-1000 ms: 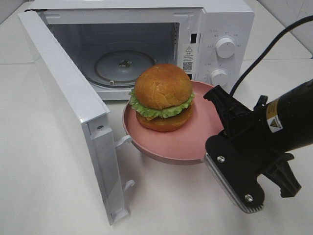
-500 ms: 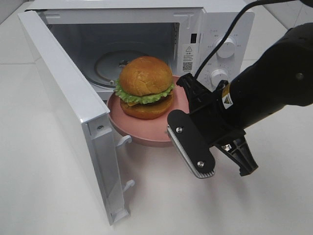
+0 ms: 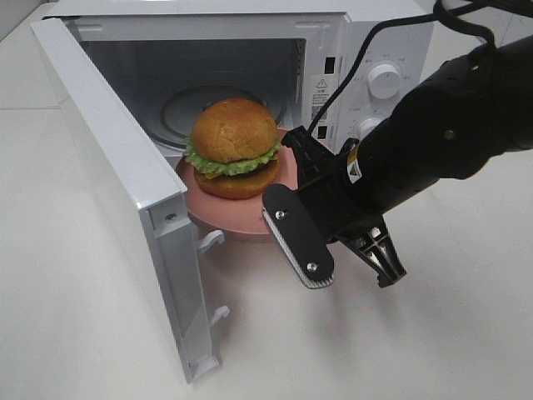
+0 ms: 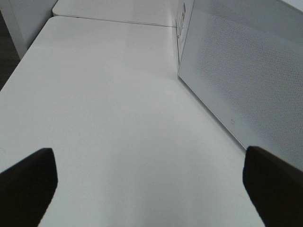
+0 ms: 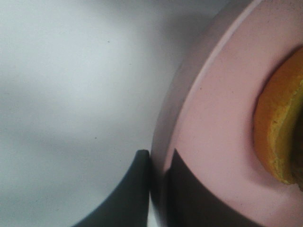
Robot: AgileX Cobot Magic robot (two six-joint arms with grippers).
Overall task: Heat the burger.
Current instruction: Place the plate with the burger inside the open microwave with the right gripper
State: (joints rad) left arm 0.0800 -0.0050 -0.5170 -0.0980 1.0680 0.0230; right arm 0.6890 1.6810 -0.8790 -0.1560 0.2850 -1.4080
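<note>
Over white tabletop (image 3: 100, 333), clamps right gripper (image 5: 158, 156) on round pink plate (image 3: 237, 223) rim, sparing likely soft, tippy golden-bunned burger (image 3: 233, 142) ahead; holds left gripper (image 4: 151, 182) spread.

A white microwave (image 3: 408, 42) fills the upper frame, its door (image 3: 108, 167) open at left. A pink plate (image 3: 229, 215) sits at its mouth, above the white tabletop (image 3: 83, 333).

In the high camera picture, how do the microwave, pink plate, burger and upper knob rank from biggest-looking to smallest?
1. microwave, by far the largest
2. pink plate, though partly hidden
3. burger
4. upper knob, the smallest
</note>
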